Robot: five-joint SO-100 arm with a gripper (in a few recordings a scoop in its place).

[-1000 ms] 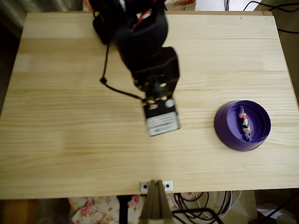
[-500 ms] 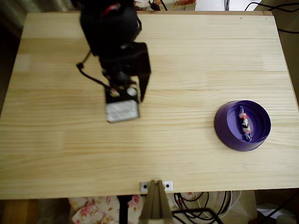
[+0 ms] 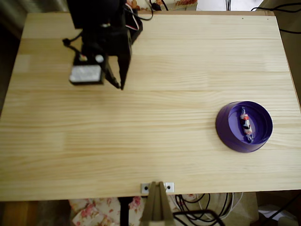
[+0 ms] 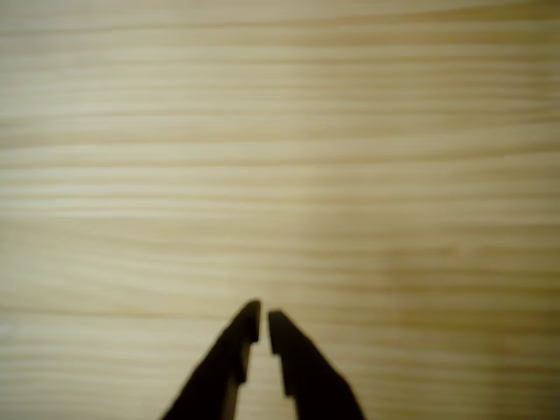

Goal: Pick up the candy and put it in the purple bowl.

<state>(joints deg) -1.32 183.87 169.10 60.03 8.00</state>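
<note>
The candy [image 3: 245, 123], a small whitish wrapped sweet with red and dark marks, lies inside the purple bowl [image 3: 225, 134] at the right of the table in the overhead view. My black gripper [image 3: 118, 84] hangs over the upper left part of the table, far from the bowl, its dark fingers pointing down the picture. In the wrist view my gripper [image 4: 262, 322] has its two fingertips nearly touching with nothing between them, above bare wood.
The pale wooden table [image 3: 155, 155] spreads between arm and bowl. A small metal bracket [image 3: 157, 188] sits at the table's front edge. Cables [image 3: 263, 5] lie beyond the back right corner.
The arm has swung from the table's middle up and to the left, away from the bowl. The candy and bowl have not moved.
</note>
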